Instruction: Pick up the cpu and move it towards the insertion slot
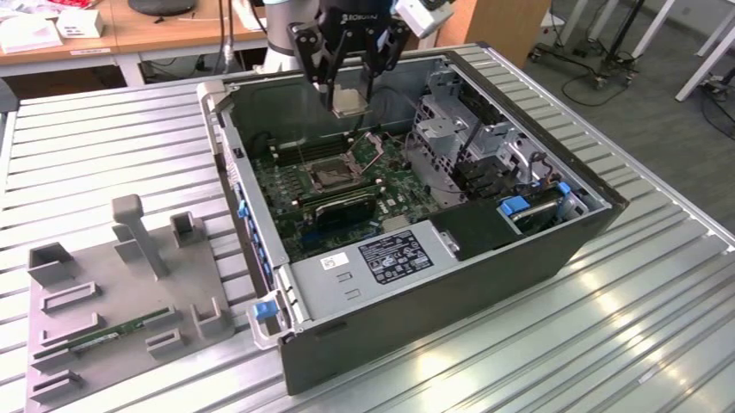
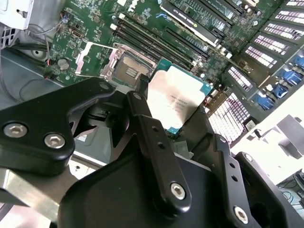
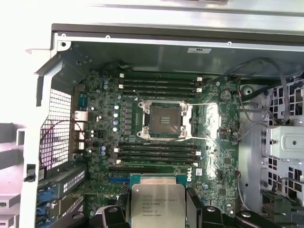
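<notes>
Exterior view: I see my pincer (image 1: 349,101) gripping the cpu (image 1: 349,103) above the open case (image 1: 460,258), seemingly short of the insertion slot (image 1: 333,175).

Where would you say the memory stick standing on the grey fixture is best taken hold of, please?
Grip the memory stick across its two flat faces near mid-length, coming straight down from above. It stands on its long edge in the grey fixture, so its faces offer purchase, I judge.
</notes>
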`<state>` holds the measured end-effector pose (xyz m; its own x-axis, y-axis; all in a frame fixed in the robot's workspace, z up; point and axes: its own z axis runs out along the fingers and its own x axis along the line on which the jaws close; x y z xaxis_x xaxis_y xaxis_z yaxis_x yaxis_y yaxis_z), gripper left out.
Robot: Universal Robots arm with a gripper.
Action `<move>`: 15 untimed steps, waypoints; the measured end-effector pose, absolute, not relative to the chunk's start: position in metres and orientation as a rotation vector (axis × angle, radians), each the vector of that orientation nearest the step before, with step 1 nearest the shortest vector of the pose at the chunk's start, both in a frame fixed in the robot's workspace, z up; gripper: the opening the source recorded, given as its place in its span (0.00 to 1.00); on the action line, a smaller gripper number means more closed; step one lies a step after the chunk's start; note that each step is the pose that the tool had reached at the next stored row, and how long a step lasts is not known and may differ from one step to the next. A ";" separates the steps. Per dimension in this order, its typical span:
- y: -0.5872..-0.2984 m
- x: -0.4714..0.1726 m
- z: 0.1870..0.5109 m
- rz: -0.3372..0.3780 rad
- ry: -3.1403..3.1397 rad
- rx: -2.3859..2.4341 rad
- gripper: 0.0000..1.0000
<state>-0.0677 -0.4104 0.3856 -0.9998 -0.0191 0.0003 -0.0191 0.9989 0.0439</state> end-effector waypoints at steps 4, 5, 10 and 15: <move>-0.410 -0.068 0.378 -0.069 -3.140 0.030 0.55; -0.410 -0.068 0.376 -0.069 -3.140 0.030 0.55; -0.410 -0.067 0.370 -0.069 -3.140 0.030 0.55; -0.401 -0.067 0.367 -0.069 -3.140 0.030 0.55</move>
